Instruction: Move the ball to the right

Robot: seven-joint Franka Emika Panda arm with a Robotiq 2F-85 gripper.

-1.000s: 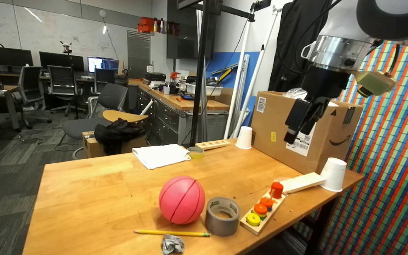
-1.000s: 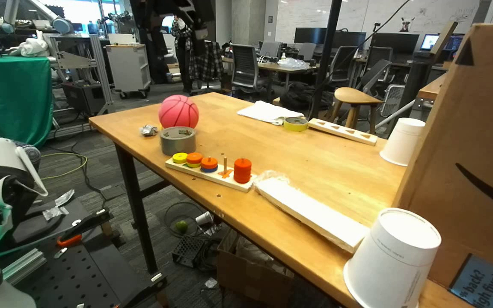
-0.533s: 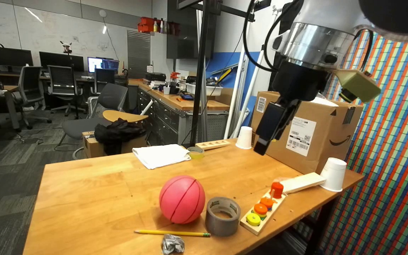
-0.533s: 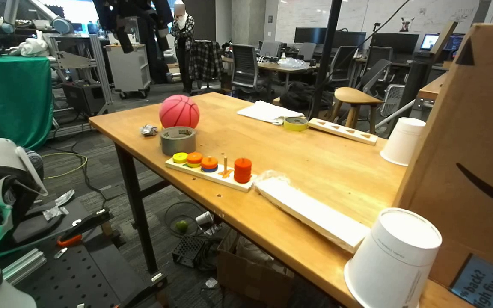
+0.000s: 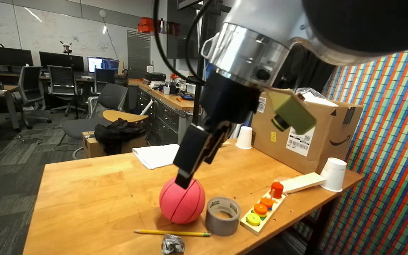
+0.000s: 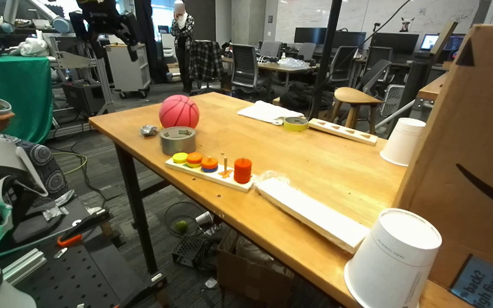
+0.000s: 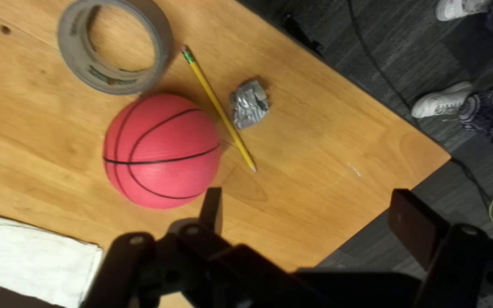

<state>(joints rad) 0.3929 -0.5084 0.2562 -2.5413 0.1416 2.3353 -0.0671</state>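
In an exterior view, a white cloth (image 5: 156, 156) lies by the far edge of the worktop (image 5: 90, 198), well in from its far-left corner. Toward the near corner, which the wrist view shows, lie a yellow pencil (image 5: 172, 233) and, just beside it, a crumpled silvery scrap (image 5: 173, 244). The ball (image 5: 184, 207), pinkish red with dark seams, sits on the wood behind the pencil, well in from the left edge. In an exterior view, my gripper (image 6: 116, 52) hangs higher than the ball and apart from it; the wrist view shows my two fingers (image 7: 213, 209) spread wide, bare wood and one edge of the worktop showing between them. Just right of the ball stands a grey tape roll (image 5: 222, 223), closer to the near edge; whether the two touch I cannot tell. Farther right, an upside-down white cup (image 5: 244, 137) stands by the far edge and a wooden peg board (image 5: 255, 229) with coloured rings (image 5: 260, 209) lies by the near edge; then come a white plank (image 5: 303, 182) reaching toward the right corner, a cardboard box (image 5: 319, 136) set along the right-hand edge and, by that corner, a second upside-down cup (image 5: 333, 175)
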